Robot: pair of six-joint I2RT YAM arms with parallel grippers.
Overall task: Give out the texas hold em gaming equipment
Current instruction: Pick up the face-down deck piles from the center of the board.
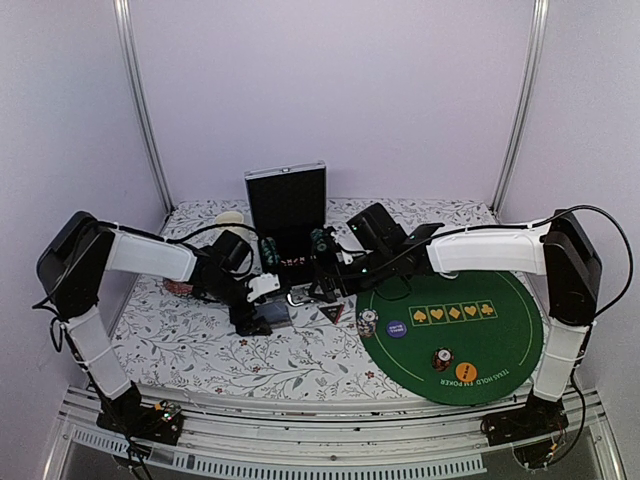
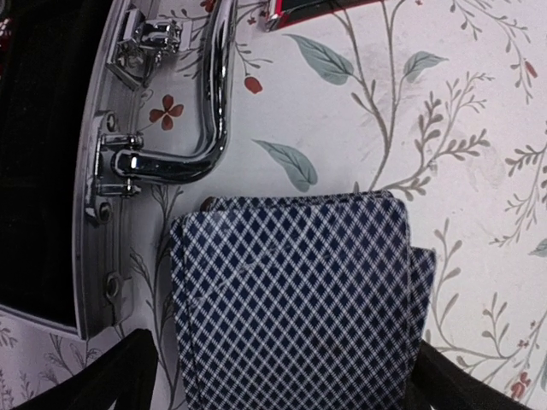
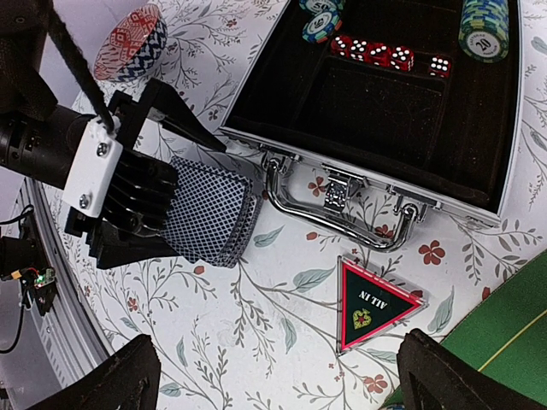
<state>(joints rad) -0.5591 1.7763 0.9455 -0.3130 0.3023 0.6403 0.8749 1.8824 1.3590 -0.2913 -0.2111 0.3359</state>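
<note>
A deck of blue-checked playing cards (image 2: pixel 291 290) lies on the flowered cloth, slightly fanned. My left gripper (image 2: pixel 282 389) is open, one finger on each side of the deck; the top view shows it at the deck (image 1: pixel 272 314). The right wrist view shows the same deck (image 3: pixel 214 213) beside the case handle. My right gripper (image 3: pixel 278 376) is open over bare cloth, with the dark triangular "ALL IN" marker (image 3: pixel 372 303) just ahead of its right finger. On the green mat (image 1: pixel 500 340) sit two chip stacks (image 1: pixel 368 322) (image 1: pixel 442 357), a purple button (image 1: pixel 396 327) and an orange button (image 1: pixel 465 372).
An open black case (image 3: pixel 385 120) with a chrome handle (image 3: pixel 333 201) holds red dice (image 3: pixel 385 53) and chip stacks (image 3: pixel 483 26); its lid (image 1: pixel 287 205) stands upright. A red-and-blue patterned round piece (image 3: pixel 128 43) lies beyond the left arm. A cream mug (image 1: pixel 230 218) stands at the back.
</note>
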